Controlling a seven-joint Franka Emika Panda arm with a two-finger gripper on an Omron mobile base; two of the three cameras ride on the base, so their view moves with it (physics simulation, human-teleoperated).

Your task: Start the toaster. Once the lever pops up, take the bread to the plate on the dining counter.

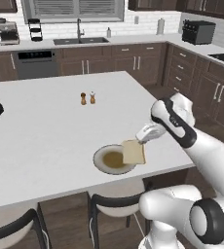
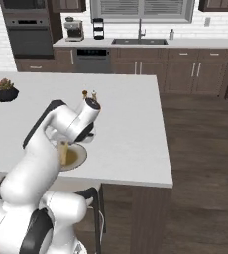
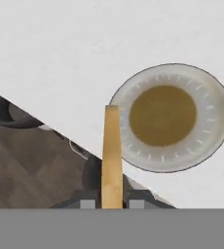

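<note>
While held, thin square bread (image 1: 133,152), round plate (image 1: 104,165)

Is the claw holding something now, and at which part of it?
Yes: the claw is shut on the bread, pinching one edge of the slice, above the plate's rim.

The white arm rises from the base at five o'clock in the left base view, bends at its dark elbow, and reaches down toward nine o'clock. Its gripper (image 1: 142,141) is squeezed tight on the bread (image 1: 133,152), held on edge.
</note>
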